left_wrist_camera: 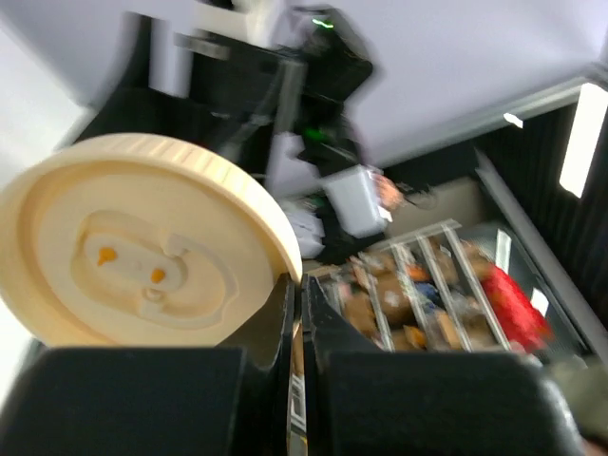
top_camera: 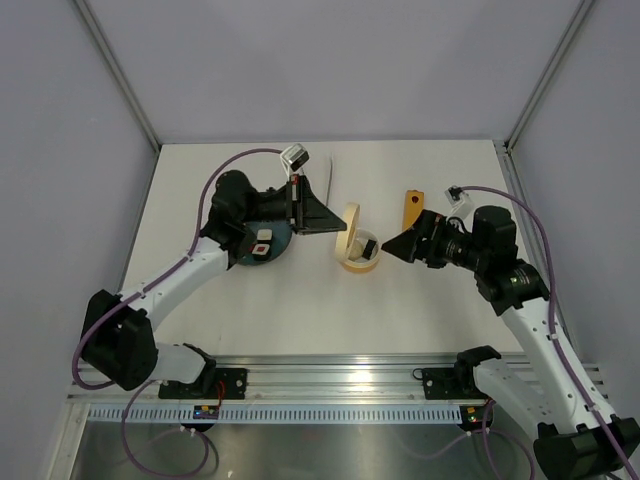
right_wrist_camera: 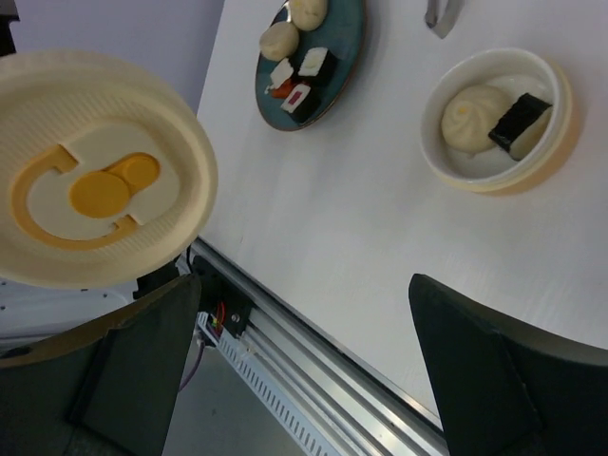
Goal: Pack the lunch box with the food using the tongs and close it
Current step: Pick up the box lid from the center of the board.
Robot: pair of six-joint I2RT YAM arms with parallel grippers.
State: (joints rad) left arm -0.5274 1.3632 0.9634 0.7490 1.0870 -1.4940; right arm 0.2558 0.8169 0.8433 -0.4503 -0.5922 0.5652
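Lunch box tub sits open on the white surface between the two arms, with one pale bun and a dark-wrapped piece inside. Its cream lid is up on edge high above the table, pinched at the rim by the left end effector, jaws narrow. The right end effector gapes wide near the tub, holding nothing. More buns lie on the dark plate. The tongs lie on the surface farther back.

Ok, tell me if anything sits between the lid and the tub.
Nothing visible does. The left gripper holds the lid on edge high above the table; the open right gripper is beside the tub, not over it.
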